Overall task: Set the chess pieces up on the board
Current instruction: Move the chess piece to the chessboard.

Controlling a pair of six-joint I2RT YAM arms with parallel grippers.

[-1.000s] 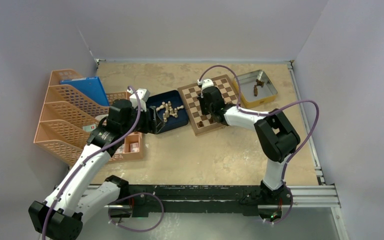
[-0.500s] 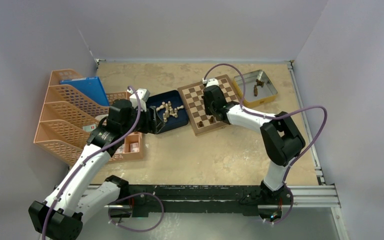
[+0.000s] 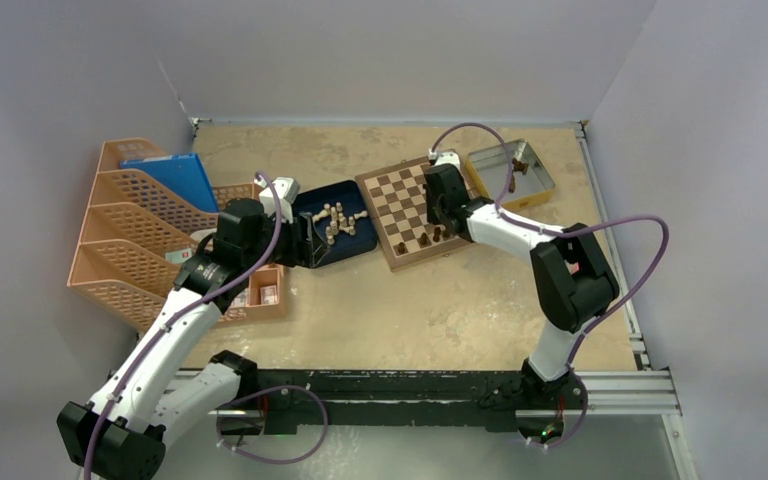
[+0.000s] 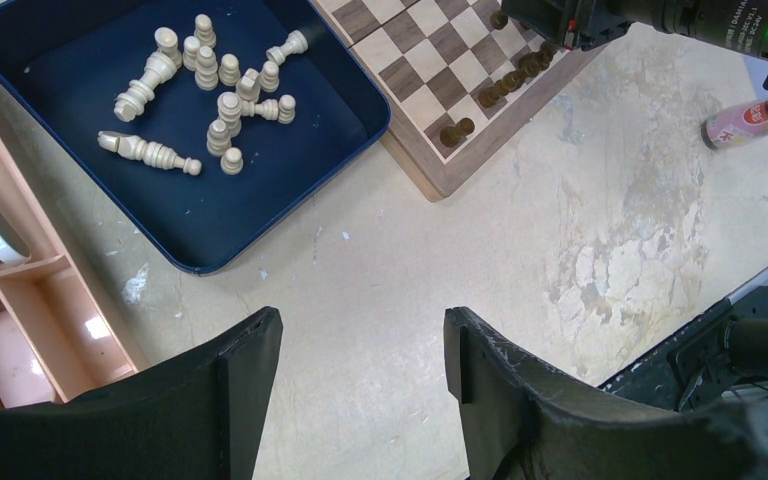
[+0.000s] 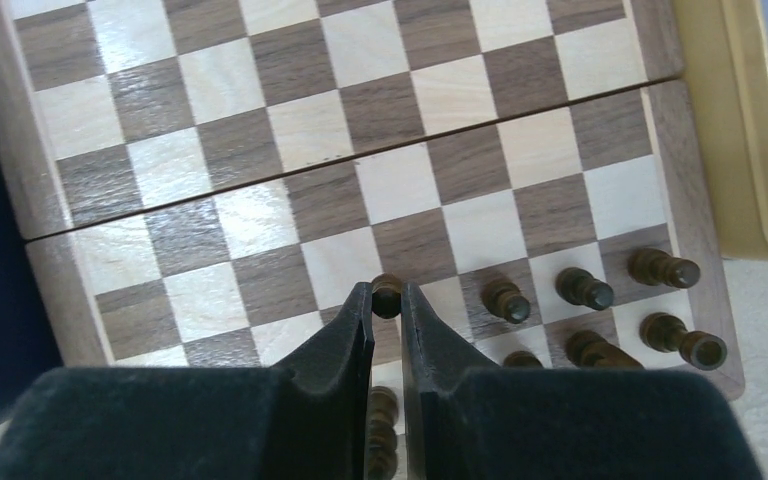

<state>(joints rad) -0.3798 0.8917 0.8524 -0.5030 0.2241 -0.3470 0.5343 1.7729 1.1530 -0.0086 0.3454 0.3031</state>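
Note:
The board point(image 5: 260, 150) fills the right wrist view, and it lies mid-table point(image 3: 405, 200) in the top view. My right gripper point(image 5: 387, 291) is shut on a dark chess piece point(image 5: 387, 300) that it carries in the air above the board. More dark pieces point(image 5: 585, 288) stand in two rows to its right, and one point(image 5: 382, 420) shows below, between the fingers. My left gripper point(image 4: 363, 340) hangs open over bare table, nothing between its fingers. Cream pieces point(image 4: 210, 90) lie in the blue tray point(image 4: 360, 130).
A metal tin point(image 3: 540, 190) right of the board holds a few dark pieces point(image 3: 513, 180). Orange file racks point(image 3: 130, 230) and a small orange organizer point(image 3: 265, 290) stand at the left. A pink bottle stands on the table right of the board.
My right arm has swung rightward over the board, its gripper staying shut. The left arm has not moved.

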